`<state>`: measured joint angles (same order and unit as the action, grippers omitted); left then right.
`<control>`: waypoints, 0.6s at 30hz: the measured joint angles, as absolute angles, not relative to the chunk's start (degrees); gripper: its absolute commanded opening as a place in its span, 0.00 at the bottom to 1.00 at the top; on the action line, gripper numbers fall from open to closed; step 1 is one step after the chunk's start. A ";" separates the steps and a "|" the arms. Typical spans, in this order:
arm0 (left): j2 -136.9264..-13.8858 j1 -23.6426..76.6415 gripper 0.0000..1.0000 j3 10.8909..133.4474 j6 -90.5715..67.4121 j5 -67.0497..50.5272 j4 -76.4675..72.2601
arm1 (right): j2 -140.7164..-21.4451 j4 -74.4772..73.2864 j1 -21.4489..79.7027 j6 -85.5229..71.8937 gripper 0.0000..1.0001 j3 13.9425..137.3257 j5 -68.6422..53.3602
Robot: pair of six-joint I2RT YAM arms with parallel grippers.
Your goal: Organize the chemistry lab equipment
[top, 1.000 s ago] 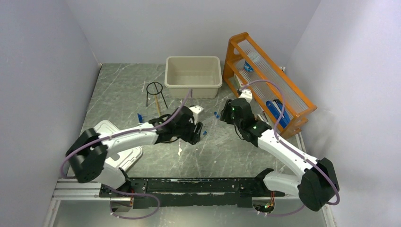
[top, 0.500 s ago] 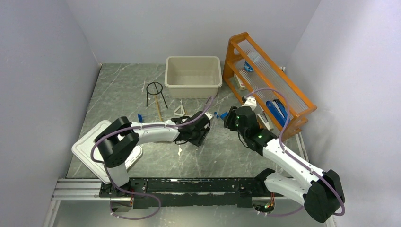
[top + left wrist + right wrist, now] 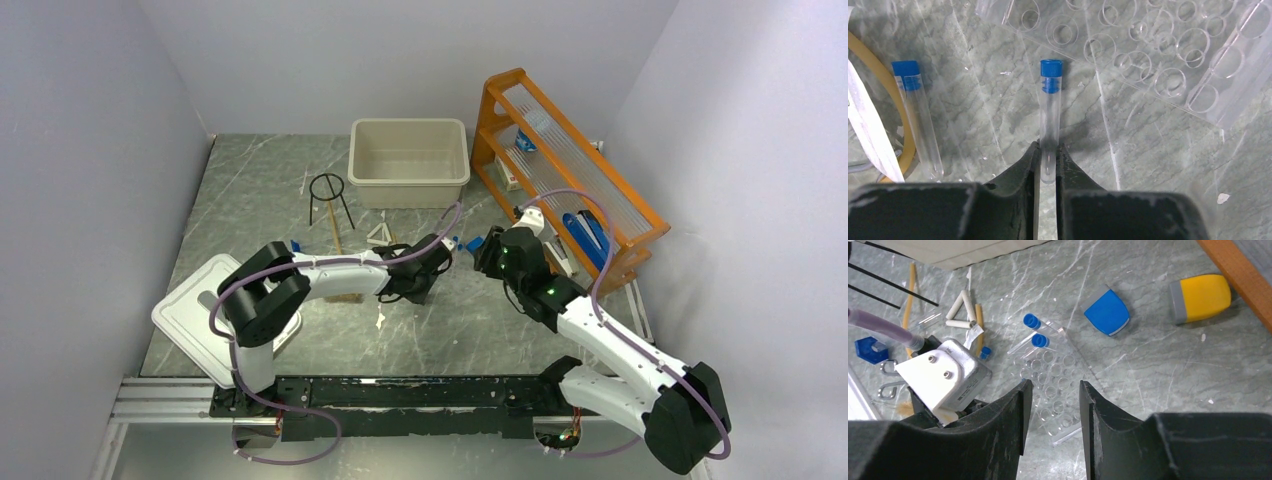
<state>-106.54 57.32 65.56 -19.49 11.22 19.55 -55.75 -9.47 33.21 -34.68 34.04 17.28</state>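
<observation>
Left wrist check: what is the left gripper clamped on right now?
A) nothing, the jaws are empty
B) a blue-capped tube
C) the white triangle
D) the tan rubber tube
B: in the left wrist view the left gripper pinches the lower end of a blue-capped tube, while a second tube lies free on the table to its left.

The table [image 3: 250, 190] is grey-green, marbled with thin white veins; on it the tub [image 3: 409, 190] is beige, the rack [image 3: 640, 205] orange, the tripod ring [image 3: 327, 187] black and the lid [image 3: 185, 320] white. The blue-capped tube [image 3: 1050, 125] is clear glass under a bright blue cap, and the rubber tube [image 3: 870, 57] is tan-yellow. Near the rack lie a blue block [image 3: 1106, 311] and a yellow block [image 3: 1204, 296] with a grey end.
</observation>
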 measured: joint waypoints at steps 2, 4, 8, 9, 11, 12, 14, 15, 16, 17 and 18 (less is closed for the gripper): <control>-106.52 57.32 0.06 65.49 -19.46 11.11 19.51 | -55.55 -8.91 33.19 -35.20 0.44 33.74 16.53; -106.08 57.32 0.05 64.77 -19.49 10.98 18.79 | -55.11 -7.73 33.19 -36.07 0.44 32.51 14.74; -103.02 57.32 0.05 61.10 -19.40 10.72 18.31 | -55.24 -6.20 33.19 -38.09 0.46 29.80 9.78; -102.13 57.32 0.05 60.18 -19.25 10.61 18.39 | -55.40 -6.02 33.19 -38.52 0.47 29.54 8.60; -99.90 57.32 0.05 58.39 -18.79 10.35 18.65 | -56.14 -5.08 33.17 -39.66 0.49 29.45 5.34; -98.74 57.32 0.05 57.76 -18.57 10.24 18.72 | -56.53 -4.29 33.17 -40.23 0.50 29.45 3.57; -95.81 57.34 0.05 56.55 -17.96 9.85 18.65 | -57.30 -3.16 33.17 -41.32 0.53 29.45 0.30; -94.00 57.36 0.05 55.99 -17.69 9.65 18.35 | -57.87 -2.79 33.17 -41.93 0.55 29.54 -1.39; -92.20 57.36 0.05 55.46 -17.32 9.52 17.98 | -58.70 -2.59 33.17 -42.87 0.56 29.85 -3.16; -90.63 57.39 0.05 54.96 -17.08 9.30 17.61 | -59.27 -2.42 33.17 -43.44 0.58 30.02 -4.32; -88.75 57.39 0.05 54.24 -16.82 9.23 16.73 | -60.01 -2.37 33.17 -44.14 0.59 30.41 -5.37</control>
<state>-88.75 57.39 54.24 -16.82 9.23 16.73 -60.01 -2.37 33.17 -44.14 30.41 -5.37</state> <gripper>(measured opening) 0.158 0.553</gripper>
